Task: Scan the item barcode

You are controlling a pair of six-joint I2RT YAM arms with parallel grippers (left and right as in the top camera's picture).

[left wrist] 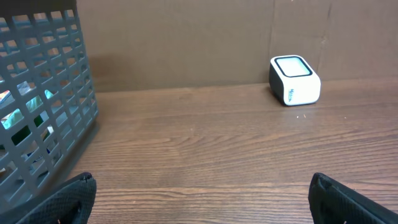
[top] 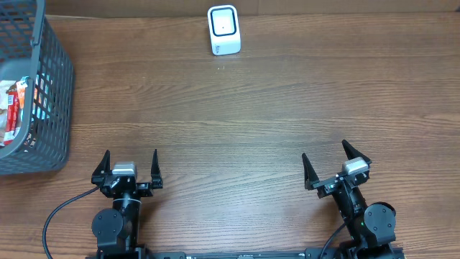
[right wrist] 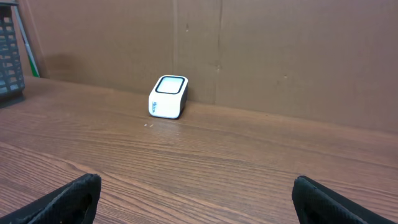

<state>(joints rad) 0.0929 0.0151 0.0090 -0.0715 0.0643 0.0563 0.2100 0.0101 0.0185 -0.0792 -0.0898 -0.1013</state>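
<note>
Overhead: left pincer [top: 131, 157] and right pincer [top: 325, 151] both spread wide, holding nothing, at near edge of wooden tabletop [top: 237, 115]. White barcode scanner [top: 223, 29] stands at far edge, near centre. Grey mesh basket [top: 57, 101] at far left; packaged items [top: 14, 108] lie inside, red-and-white wrapper showing. Scanner well apart from basket and both pincers.

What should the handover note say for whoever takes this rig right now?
Left gripper: open, empty, at the near table edge.
Right gripper: open, empty, also at the near edge.
Things: packaged items lie in the grey basket at the far left; the white scanner stands at the far edge, roughly centre.
Done: nothing, no item picked.
Left: lift an item from the basket and show its barcode to the scanner.
</note>
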